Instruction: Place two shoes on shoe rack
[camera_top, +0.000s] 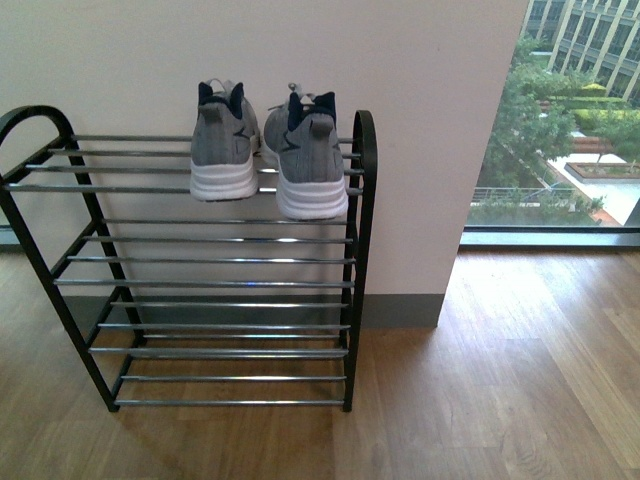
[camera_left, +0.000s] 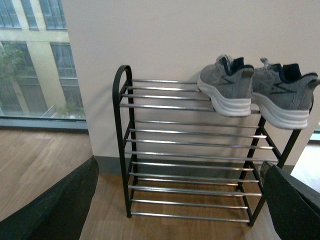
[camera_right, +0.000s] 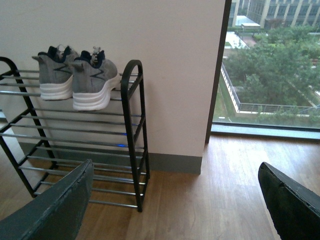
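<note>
Front view: 2 sneakers (camera_top: 305, 150) are overhanging the rack (camera_top: 360, 200) at its top front rod, by the right rail. Left tool (camera_left: 180, 167) and right tool (camera_right: 176, 169) are gaping wide, gripping nothing.

Daylight only, from the window (camera_right: 270, 65) ahead-right of the right gripper (camera_right: 172, 220). Outdoors slightly blown out; floor (camera_top: 540, 300) by the glass glares pale. Wall (camera_top: 430, 100) evenly lit, soft shadow low behind the shoe rack (camera_top: 365, 180). Chrome rods (camera_top: 220, 260) glint. In both wrist views, gripper fingers (camera_left: 50, 210) near-black and blurred; rest sharp.
</note>
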